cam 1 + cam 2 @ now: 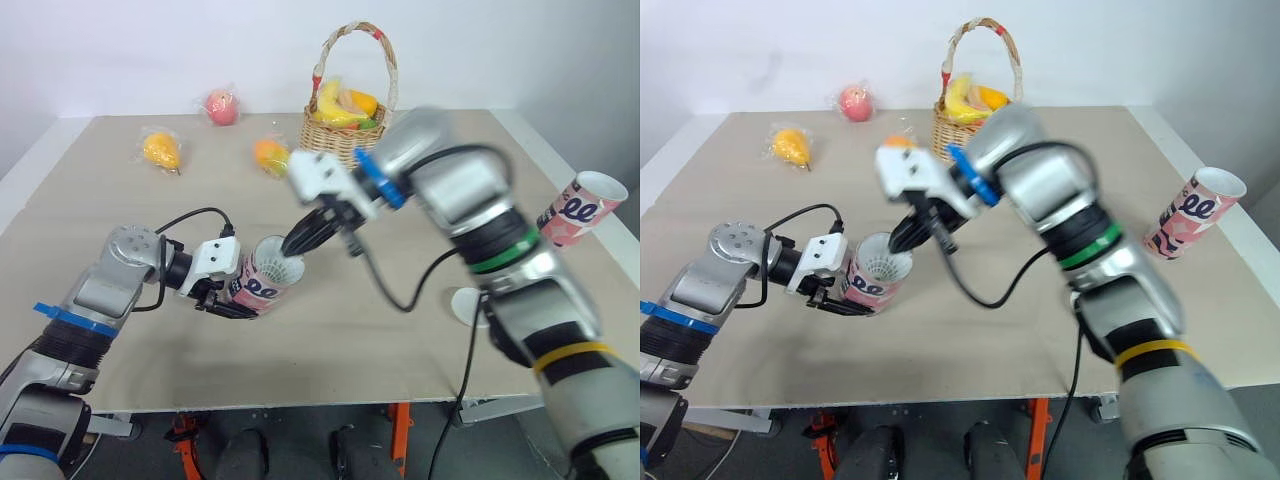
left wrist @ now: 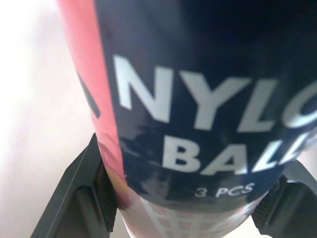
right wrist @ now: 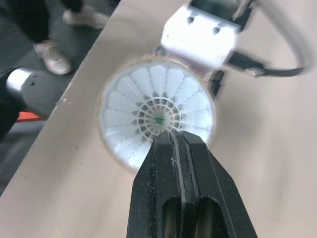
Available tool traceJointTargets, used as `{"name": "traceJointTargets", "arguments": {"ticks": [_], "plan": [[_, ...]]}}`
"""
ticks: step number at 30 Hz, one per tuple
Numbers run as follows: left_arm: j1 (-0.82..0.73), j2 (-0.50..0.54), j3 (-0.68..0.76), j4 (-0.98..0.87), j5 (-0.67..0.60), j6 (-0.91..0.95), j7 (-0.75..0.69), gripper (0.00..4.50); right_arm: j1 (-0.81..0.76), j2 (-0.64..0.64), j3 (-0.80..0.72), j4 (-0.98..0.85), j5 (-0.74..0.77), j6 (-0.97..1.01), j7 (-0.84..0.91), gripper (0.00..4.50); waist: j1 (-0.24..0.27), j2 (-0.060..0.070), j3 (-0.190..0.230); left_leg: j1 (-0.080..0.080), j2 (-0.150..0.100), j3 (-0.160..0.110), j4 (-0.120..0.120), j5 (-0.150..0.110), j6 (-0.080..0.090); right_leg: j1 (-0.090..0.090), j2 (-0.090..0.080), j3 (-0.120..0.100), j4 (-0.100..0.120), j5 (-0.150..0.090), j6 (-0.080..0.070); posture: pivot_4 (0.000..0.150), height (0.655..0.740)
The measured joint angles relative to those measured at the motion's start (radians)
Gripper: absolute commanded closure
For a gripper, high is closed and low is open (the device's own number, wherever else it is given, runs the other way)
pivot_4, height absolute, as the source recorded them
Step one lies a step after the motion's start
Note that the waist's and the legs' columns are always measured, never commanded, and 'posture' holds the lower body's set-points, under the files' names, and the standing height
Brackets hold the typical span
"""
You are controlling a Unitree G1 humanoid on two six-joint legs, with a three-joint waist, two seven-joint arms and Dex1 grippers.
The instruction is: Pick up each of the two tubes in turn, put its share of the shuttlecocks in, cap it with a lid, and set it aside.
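1. Head views: the left gripper (image 1: 232, 298) is clamped on a pink tube (image 1: 262, 288), holding it tilted just above the table (image 1: 120, 220), in the table's front half.
2. A white shuttlecock (image 1: 281, 269) sits in the tube's open mouth.
3. The right gripper (image 1: 292, 245) has its fingers pressed together with nothing between them, tips at the tube mouth.
4. The second tube (image 1: 582, 208) stands at the table's right edge, capped. A white lid (image 1: 468, 305) lies flat near the right arm.
5. A fruit basket (image 1: 348, 135) is at the back, with a peach (image 1: 222, 106), a pear (image 1: 162, 150) and an orange (image 1: 271, 155) loose to its left.
6. Left wrist view: the tube (image 2: 198, 124) fills the gap between the fingers (image 2: 81, 198), both touching it.
7. Right wrist view: closed fingers (image 3: 181, 163) point at the shuttlecock (image 3: 148, 106), tips over its skirt; contact unclear.
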Motion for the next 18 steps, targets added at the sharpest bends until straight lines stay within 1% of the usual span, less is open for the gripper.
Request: {"name": "traceJointTargets", "arguments": {"ticks": [3,6,11,18], "plan": [[-0.001,-0.019,0.005,0.004,-0.015,-0.009,0.009,1.59,0.021,-0.063,-0.003,-0.054,0.014,0.003,0.001,4.46,-0.002,0.000,0.000,0.000,0.000,-0.001,-0.001,-0.001,0.001,-0.001,0.001,0.000,0.000,-0.001,-0.002,0.150,0.7400],[-0.003,-0.049,0.024,0.004,-0.043,-0.011,0.013,1.59,0.078,-0.110,-0.027,-0.063,0.015,0.015,-0.007,4.46,-0.007,0.000,0.000,-0.001,0.001,-0.002,-0.001,-0.001,0.001,-0.003,0.002,0.000,0.001,-0.001,-0.002,0.150,0.7400],[-0.003,-0.052,0.024,0.005,-0.045,-0.008,0.008,1.59,0.096,-0.136,-0.086,-0.093,0.027,0.040,-0.023,4.46,-0.013,0.000,0.000,-0.007,0.001,-0.002,-0.001,-0.001,0.001,-0.009,0.002,-0.001,0.001,-0.001,-0.002,0.150,0.7400],[-0.005,-0.038,0.011,0.019,-0.035,-0.004,-0.018,1.59,0.103,-0.122,-0.094,-0.106,0.049,0.070,-0.041,4.46,-0.013,0.000,0.000,-0.008,0.001,-0.002,-0.001,-0.001,0.001,-0.009,0.002,0.000,0.001,-0.001,-0.002,0.150,0.7400]]}}
